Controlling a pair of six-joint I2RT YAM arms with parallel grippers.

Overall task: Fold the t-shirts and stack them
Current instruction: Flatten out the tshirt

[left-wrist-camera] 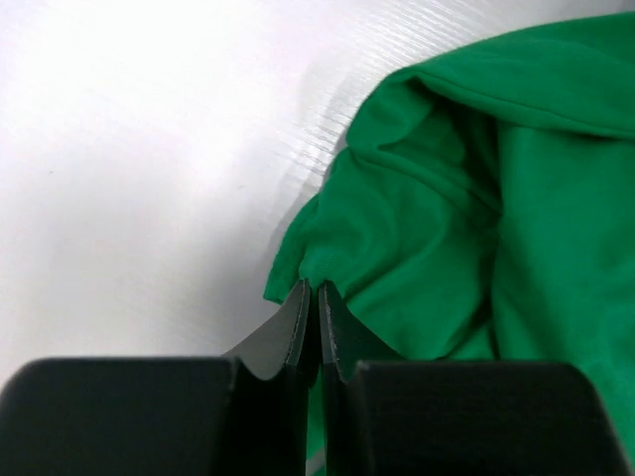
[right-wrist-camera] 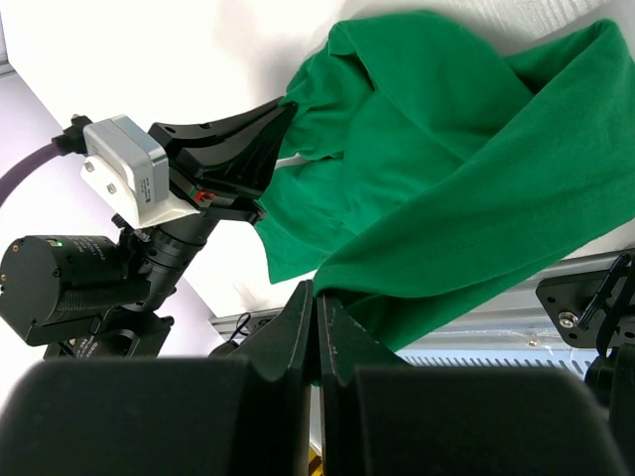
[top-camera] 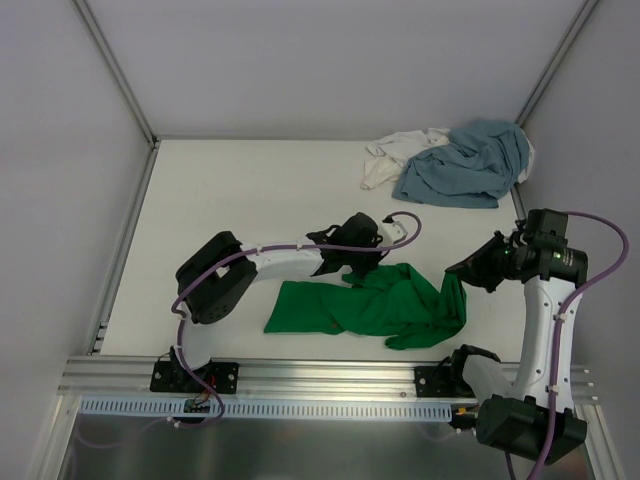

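The green t-shirt (top-camera: 370, 305) lies bunched in a long band across the near part of the table (top-camera: 250, 190), between the two arms and just beyond the metal rail (top-camera: 330, 375) at the near edge. Its left half rests flat and wrinkled; its right end is drawn up toward the right gripper (top-camera: 455, 273).

The top view does not settle either grip, because each claw is a dark shape against the cloth. The wrist cameras do. In the left wrist view, the left gripper (left-wrist-camera: 313, 290) has its fingers pressed together, with a corner of the shirt's edge pinched at the tips and the cloth fanning out to the right over the white table. In the right wrist view, the right gripper (right-wrist-camera: 315, 295) is likewise clamped on a fold of green. That view alone also shows the shirt slung between the two claws, with the left gripper (right-wrist-camera: 288, 107) biting its far edge.

Only the top view shows the other two shirts. The grey-blue t-shirt (top-camera: 465, 160) sits heaped in the far right corner, lying partly over the white t-shirt (top-camera: 400, 152), and both are well apart from the green one.
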